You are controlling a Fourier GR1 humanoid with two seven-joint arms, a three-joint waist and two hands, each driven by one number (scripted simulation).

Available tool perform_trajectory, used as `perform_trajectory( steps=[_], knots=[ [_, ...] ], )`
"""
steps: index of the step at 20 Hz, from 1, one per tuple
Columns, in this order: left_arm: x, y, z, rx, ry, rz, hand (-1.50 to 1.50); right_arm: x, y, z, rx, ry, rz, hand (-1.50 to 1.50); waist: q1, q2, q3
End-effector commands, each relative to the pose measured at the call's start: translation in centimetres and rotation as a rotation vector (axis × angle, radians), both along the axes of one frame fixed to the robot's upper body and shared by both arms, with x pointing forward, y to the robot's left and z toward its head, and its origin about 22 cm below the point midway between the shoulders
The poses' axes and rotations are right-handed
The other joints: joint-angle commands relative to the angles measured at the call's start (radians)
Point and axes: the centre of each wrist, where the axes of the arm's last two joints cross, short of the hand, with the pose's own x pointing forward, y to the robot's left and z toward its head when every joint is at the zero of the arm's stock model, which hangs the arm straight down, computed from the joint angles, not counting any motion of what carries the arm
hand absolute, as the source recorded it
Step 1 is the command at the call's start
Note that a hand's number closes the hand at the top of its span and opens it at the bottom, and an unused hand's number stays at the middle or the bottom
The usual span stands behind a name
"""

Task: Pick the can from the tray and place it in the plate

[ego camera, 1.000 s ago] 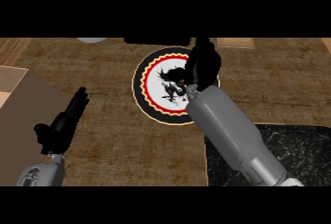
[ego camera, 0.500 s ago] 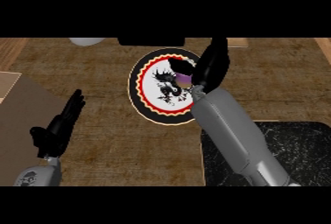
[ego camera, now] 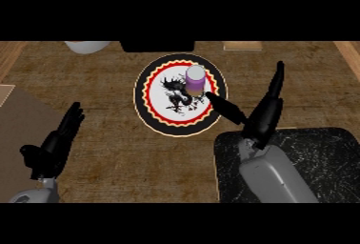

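A purple can (ego camera: 195, 82) with a pale lid stands upright on the round plate (ego camera: 156, 113), which has a black rim, red and yellow rings and a dark figure on white. My right hand (ego camera: 262, 115) is open to the right of the plate, fingers straight and pointing up, thumb stretched toward the can without touching it. The black tray (ego camera: 323, 152) lies at the lower right, partly under my right forearm. My left hand (ego camera: 55, 145) rests open at the lower left, fingers up.
A white bowl (ego camera: 87, 46) and a dark box (ego camera: 157, 45) sit along the counter's far edge. A light board (ego camera: 243, 46) lies at the back right. A brown mat (ego camera: 17, 114) covers the left side.
My right hand has let go of the can and drawn back to the right and down, off the plate. The can now stands alone on the plate. The left hand barely moved.
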Motion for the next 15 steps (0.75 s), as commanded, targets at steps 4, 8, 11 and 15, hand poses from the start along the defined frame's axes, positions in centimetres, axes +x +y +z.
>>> perform_trajectory(
  steps=[4, 8, 11, 15],
  knots=[
    [-0.3, -0.3, -1.0, 0.0, -0.012, -0.004, 0.0, -7.7, -3.8, -2.8, -0.005, -0.012, 0.077, -1.5, 0.004, 0.004, -0.001],
    [-0.1, 0.5, 0.1, -0.004, 0.006, -0.013, 0.0, -8.2, -6.5, -4.5, -0.033, 0.0, 0.076, -1.5, 0.011, 0.005, 0.0],
    [-0.7, -0.7, -0.8, 0.002, 0.018, -0.015, 0.0, -10.5, -7.5, -5.5, -0.039, 0.035, 0.095, -1.5, 0.008, 0.004, -0.001],
    [0.5, 0.2, -1.2, -0.003, 0.007, -0.004, 0.0, -8.8, -9.9, -5.9, -0.062, -0.001, 0.072, -1.5, 0.009, 0.005, -0.001]
  ],
)
